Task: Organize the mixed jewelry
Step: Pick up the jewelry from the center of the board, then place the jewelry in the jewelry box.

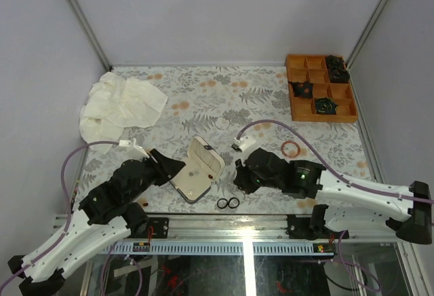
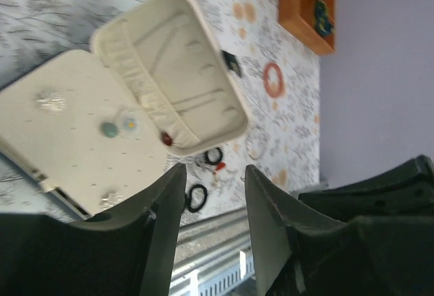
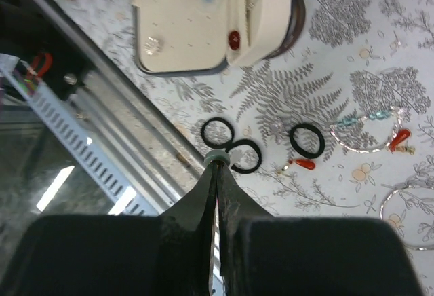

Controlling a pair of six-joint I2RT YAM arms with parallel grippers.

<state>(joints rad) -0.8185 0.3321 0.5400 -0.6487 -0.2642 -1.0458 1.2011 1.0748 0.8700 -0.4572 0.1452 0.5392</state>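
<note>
so the right tool [image 3: 217, 165] is pressed together just beside two black rings [image 3: 231, 145], left tool [image 2: 213, 170] is spread apart near the open case [image 2: 169, 72]

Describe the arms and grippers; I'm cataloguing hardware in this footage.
The left arm and right arm share white links near the base and bulky black housings toward the wrist. A lilac cable loops off each. The right arm shows a small green light. The left gripper and right gripper have dark, tapering fingers.

Clear hoop [image 3: 384, 208] runs off the right wrist view's edge, the hinged case [image 3: 203, 24] is cropped at top — and the pale bit [image 3: 217, 157] at the right gripper's [image 3: 218, 165] tips is too small to identify.
</note>
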